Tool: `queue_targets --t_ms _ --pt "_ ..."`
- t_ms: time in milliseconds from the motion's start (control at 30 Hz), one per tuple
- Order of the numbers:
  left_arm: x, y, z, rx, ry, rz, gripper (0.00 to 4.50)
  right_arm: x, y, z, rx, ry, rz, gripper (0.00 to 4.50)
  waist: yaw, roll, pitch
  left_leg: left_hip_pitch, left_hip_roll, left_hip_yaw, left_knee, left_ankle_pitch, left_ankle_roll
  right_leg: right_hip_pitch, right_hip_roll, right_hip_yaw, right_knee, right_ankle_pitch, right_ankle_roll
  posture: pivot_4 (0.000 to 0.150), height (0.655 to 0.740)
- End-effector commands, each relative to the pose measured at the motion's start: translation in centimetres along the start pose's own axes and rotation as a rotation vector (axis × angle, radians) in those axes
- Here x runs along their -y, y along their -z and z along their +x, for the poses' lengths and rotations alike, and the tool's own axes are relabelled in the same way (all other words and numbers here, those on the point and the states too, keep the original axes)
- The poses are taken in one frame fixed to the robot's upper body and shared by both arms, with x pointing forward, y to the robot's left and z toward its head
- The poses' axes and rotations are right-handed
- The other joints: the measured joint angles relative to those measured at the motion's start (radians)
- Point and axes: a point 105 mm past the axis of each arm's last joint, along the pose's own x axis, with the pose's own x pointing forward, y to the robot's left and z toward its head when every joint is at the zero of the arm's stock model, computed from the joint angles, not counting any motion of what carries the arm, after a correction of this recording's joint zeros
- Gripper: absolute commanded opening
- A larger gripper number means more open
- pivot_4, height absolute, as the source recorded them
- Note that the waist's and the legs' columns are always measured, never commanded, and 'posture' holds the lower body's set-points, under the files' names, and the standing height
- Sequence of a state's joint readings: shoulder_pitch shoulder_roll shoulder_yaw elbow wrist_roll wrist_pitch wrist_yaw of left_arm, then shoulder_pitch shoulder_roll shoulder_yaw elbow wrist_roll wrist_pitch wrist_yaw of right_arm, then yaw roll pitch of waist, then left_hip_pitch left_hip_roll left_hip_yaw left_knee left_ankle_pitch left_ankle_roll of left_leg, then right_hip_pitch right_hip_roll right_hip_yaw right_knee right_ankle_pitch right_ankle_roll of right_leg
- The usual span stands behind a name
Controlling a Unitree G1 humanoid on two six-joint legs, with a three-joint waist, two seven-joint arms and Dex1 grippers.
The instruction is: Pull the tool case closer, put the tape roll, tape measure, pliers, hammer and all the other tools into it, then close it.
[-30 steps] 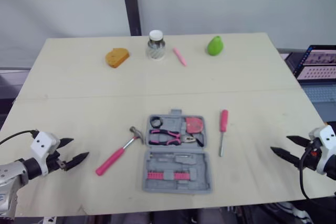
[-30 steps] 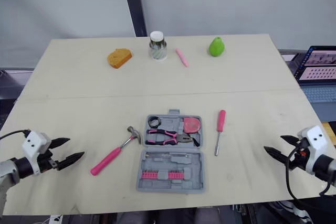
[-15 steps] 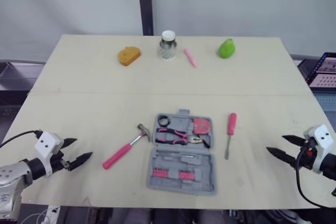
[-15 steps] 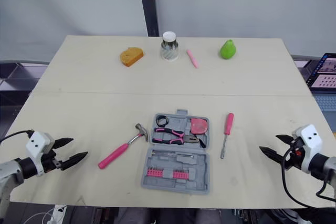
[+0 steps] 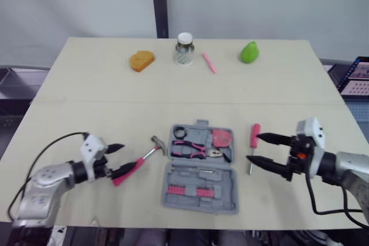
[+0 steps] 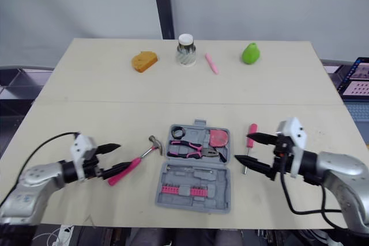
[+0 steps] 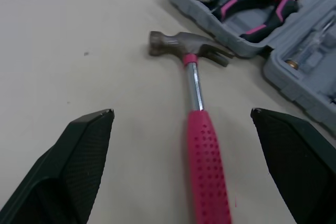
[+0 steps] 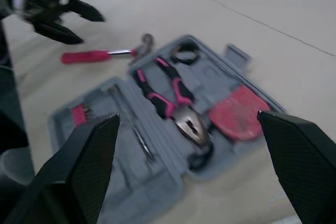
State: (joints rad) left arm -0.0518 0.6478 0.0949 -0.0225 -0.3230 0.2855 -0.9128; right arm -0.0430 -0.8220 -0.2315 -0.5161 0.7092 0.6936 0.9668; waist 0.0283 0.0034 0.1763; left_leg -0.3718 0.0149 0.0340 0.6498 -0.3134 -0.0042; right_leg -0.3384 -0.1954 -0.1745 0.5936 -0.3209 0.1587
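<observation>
From the head, the open grey plastic tool case [image 5: 199, 188] lies on the pale wooden worktop [image 5: 86, 113], at the middle of the near edge, so it seems to be pulled close already. Its far half holds the black tape roll [image 5: 179, 132], the pink-and-black pliers [image 5: 196, 151] and the red tape measure [image 5: 222, 138]. The pink-handled hammer [image 5: 138, 162] lies just beside the case towards the left edge. The pink-handled screwdriver [image 5: 255, 131] lies just beside it towards the right edge. The left claw [image 5: 124, 158] is spread at the hammer's handle end, and the right claw [image 5: 252, 147] is spread high above the screwdriver, pointing at the case.

At the left wrist, the hammer's handle [image 7: 207, 171] runs between the wide-apart fingers [image 7: 79, 156], which are not touching it.

At the right wrist, the fingers [image 8: 89, 150] stand wide apart and hold nothing, with the case's filled half [image 8: 210, 77] beyond them.

By my reckoning the hammer and screwdriver are left to stow, and then the case must be closed.
</observation>
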Motion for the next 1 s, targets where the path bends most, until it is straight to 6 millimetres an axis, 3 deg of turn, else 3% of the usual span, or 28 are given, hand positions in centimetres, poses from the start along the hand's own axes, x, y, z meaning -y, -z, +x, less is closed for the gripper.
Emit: queue_targets --t_ms 33,300,667,767,1000 --pt "0.2 -0.1 2.1 -0.026 0.03 0.039 4.5 -1.8 -1.9 1.7 -0.012 -0.102 -0.098 4.43 0.0 0.0 0.0 0.0 0.0 0.0 0.0 0.0 0.0 0.0 0.0 0.0 0.0 0.0 0.0 0.15 0.74" --pt "-0.6 0.7 5.1 -0.093 0.018 0.101 4.5 -1.8 -5.2 3.7 0.016 -0.135 -0.238 4.43 -0.004 -0.005 0.002 -0.001 0.0 0.002 -0.001 0.0 0.0 -0.003 0.001 0.002 0.0 0.0 0.0 0.15 0.74" --pt "-1.4 2.3 5.6 -0.154 -0.024 0.109 4.5 -1.7 -5.8 4.0 0.016 -0.113 -0.258 4.43 -0.002 -0.005 0.002 0.0 0.001 0.002 0.001 0.0 0.0 -0.002 0.001 0.003 0.002 0.0 0.0 0.15 0.74" --pt "-1.1 2.4 5.8 -0.154 -0.015 0.103 3.68 -1.7 -5.7 4.0 0.016 -0.11 -0.256 4.5 -0.003 -0.006 0.002 0.0 0.001 0.002 0.001 0.0 0.0 -0.002 0.001 0.003 0.002 0.0 0.0 0.15 0.74" --pt "-0.9 2.2 6.5 -0.14 -0.024 0.08 0.22 -1.7 -5.3 3.9 0.013 -0.106 -0.249 4.5 -0.001 -0.006 0.002 0.0 0.0 0.002 0.001 0.0 0.0 -0.002 0.001 0.003 0.002 0.0 0.0 0.15 0.74"
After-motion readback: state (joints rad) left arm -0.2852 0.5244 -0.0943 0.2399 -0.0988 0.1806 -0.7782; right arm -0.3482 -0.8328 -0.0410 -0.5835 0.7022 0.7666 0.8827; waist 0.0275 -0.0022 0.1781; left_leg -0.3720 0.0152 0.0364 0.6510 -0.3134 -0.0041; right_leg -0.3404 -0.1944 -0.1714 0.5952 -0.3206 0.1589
